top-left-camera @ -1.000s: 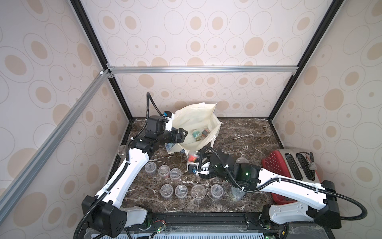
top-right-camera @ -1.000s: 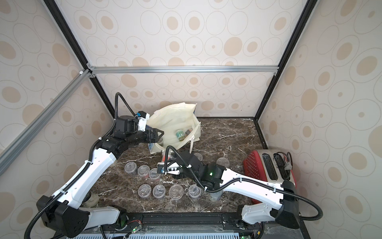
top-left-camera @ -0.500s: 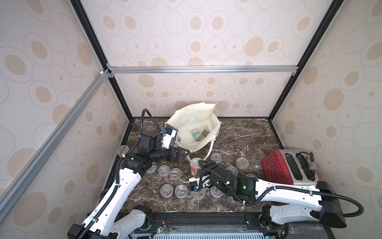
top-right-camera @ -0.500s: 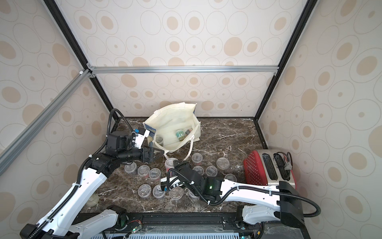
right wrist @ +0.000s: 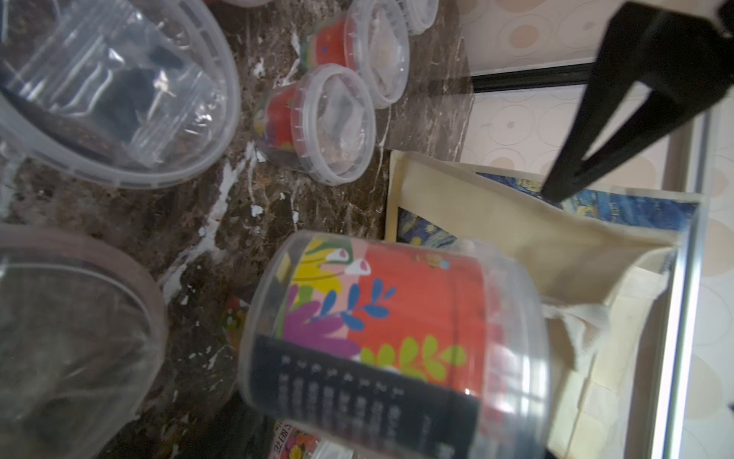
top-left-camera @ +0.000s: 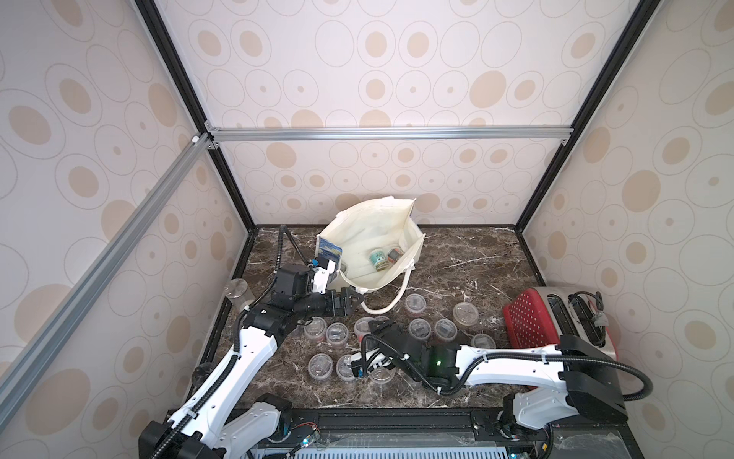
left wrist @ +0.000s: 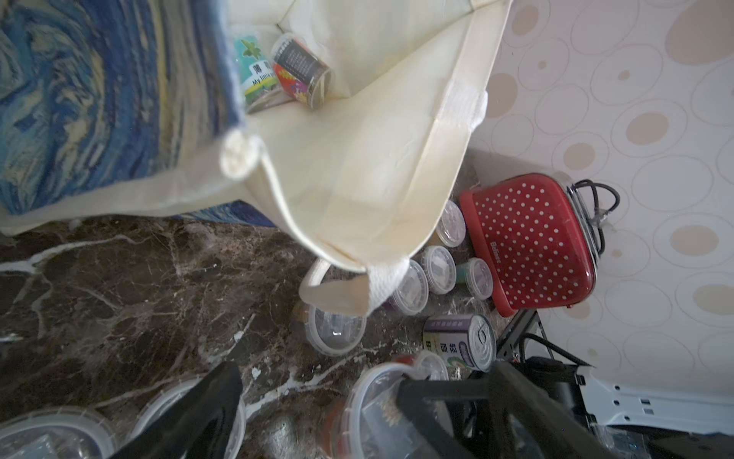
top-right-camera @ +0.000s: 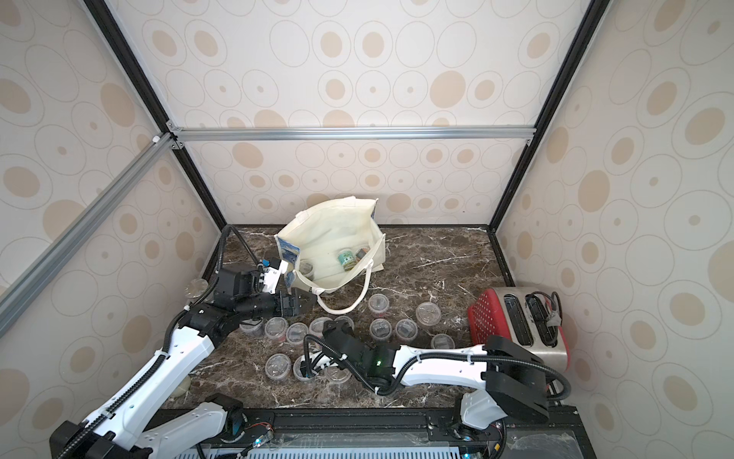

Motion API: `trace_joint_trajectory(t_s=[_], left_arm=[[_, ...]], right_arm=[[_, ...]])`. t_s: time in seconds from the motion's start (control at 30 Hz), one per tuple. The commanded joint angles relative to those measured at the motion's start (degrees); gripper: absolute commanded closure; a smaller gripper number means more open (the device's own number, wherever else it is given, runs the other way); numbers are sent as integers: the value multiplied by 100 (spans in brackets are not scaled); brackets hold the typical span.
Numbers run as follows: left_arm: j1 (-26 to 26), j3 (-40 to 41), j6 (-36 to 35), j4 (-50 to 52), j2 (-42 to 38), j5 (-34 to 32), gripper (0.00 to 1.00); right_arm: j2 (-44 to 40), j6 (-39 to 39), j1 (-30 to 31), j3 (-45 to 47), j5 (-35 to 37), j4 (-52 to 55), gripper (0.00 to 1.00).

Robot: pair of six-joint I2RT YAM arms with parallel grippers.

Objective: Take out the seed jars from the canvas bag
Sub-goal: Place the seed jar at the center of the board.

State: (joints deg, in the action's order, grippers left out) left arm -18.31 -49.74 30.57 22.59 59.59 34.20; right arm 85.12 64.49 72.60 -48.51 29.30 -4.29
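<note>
The canvas bag (top-left-camera: 373, 234) (top-right-camera: 329, 234) lies open at the back of the marble table, with a teal seed jar (top-left-camera: 377, 259) (left wrist: 254, 67) and a red-and-black one (top-left-camera: 394, 253) (left wrist: 302, 71) inside. Several seed jars (top-left-camera: 415, 304) (top-right-camera: 379, 303) stand on the table in front of it. My left gripper (top-left-camera: 351, 302) (left wrist: 317, 377) hangs open just in front of the bag's near corner, above the jars, holding nothing. My right gripper (top-left-camera: 367, 326) is shut on a red-labelled jar (right wrist: 397, 337), low among the standing jars; its fingers are mostly hidden behind the jar.
A red polka-dot toaster (top-left-camera: 556, 322) (left wrist: 532, 242) stands at the right edge. A taller clear cylinder (top-left-camera: 238, 294) stands against the left wall. The bag's white strap (top-left-camera: 391, 296) loops onto the table. A purple-labelled can stands upright.
My left gripper came down and forward from the bag's left edge, opening fully, and the bag settled. My right gripper carried the red jar from the bag's mouth toward the front cluster.
</note>
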Motion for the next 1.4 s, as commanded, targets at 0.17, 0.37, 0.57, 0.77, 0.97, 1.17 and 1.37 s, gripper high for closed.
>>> trace_joint_trajectory(t_s=[0.17,0.37,0.57,0.77,0.97,1.17,1.37], left_arm=[[70,-110,116,-522,315,-539,2],[109,-38,242,-400,381,-864,2],[186,90,296,-552,316,-1049,2],[213,109,327,-659,303,-1073,2],[239,134,292,-632,195,-1165,2],[248,181,301,-676,132,-1122,2],[262,254,310,-765,114,-885,2]], right_arm=[[834,-299,-309,-496,-105,-104,31],[1126,-409,-498,-1039,-399,610,30],[1303,-831,-728,-1462,-1056,1189,32],[1767,-957,-920,-1618,-729,940,32],[1584,-825,-1096,-1232,-645,716,33],[1009,-651,-1397,-730,-826,519,34],[1183,-552,-1404,-837,-934,548,35]])
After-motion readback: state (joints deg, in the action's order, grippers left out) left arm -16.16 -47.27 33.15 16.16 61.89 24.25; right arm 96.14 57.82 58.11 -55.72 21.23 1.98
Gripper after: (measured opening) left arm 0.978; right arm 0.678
